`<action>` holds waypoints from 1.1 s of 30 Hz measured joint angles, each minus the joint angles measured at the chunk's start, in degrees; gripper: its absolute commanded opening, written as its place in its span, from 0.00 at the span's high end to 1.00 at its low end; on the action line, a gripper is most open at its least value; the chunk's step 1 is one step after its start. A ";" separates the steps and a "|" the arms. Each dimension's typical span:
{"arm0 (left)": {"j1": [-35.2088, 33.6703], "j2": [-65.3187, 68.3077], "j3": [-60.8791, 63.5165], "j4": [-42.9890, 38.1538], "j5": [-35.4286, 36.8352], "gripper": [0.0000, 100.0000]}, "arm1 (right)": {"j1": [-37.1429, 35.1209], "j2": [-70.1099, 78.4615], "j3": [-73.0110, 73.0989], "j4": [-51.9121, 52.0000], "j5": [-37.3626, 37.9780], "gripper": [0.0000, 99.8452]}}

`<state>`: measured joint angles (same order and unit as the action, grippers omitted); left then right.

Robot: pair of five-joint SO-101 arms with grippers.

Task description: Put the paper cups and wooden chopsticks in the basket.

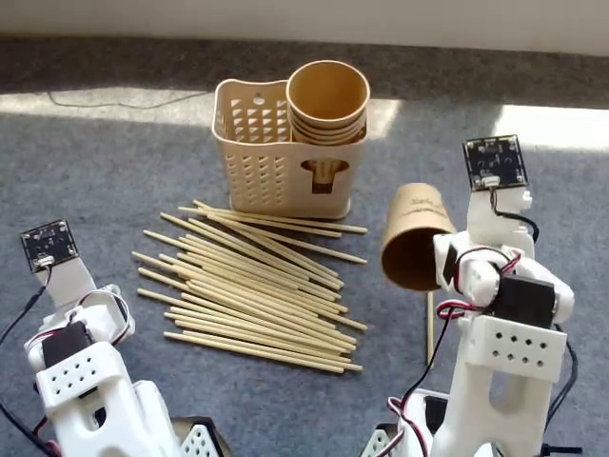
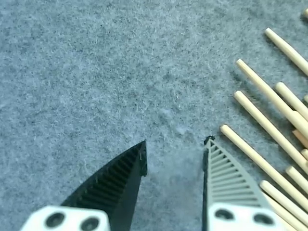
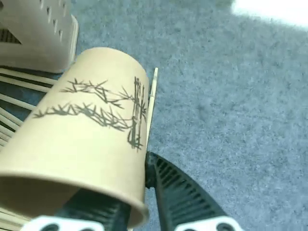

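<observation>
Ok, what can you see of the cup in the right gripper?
The cup is tan paper with a dark bamboo sketch on its wall, and shows no dents. It is tilted, with its mouth toward the arm and its base pointing away. The right gripper pinches its wall at the rim, apparently with one finger inside and one outside. It hangs right of the basket, not touching it.

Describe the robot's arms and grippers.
The left arm and right arm are white shells with dotted plates, black motors, red, black and white cables, a black camera board each. The left gripper has pointed ribbed fingers, one black, one grey.
</observation>
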<state>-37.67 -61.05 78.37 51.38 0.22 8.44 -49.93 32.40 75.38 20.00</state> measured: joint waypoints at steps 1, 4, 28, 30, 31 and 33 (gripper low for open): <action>0.00 0.00 0.00 0.00 0.00 0.81 | -0.26 0.00 -1.93 1.05 -0.26 0.99; 0.00 0.00 0.00 0.00 0.00 0.81 | -2.99 0.00 -7.91 4.04 -2.02 0.99; 0.00 0.00 0.00 0.00 0.00 0.81 | -15.03 -0.09 -30.33 7.82 -12.22 0.99; 0.00 0.00 0.00 0.00 0.00 0.81 | -15.38 -0.09 -30.33 4.92 -13.27 0.99; 0.00 0.00 0.00 0.00 0.00 0.81 | -15.47 -0.09 -30.33 3.25 -13.80 0.99; 0.00 0.00 0.00 0.00 0.00 0.81 | -15.65 -0.09 -30.33 -0.44 -14.68 0.99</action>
<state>-37.67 -61.05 78.37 51.38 0.22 -7.21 -50.02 2.07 74.95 5.32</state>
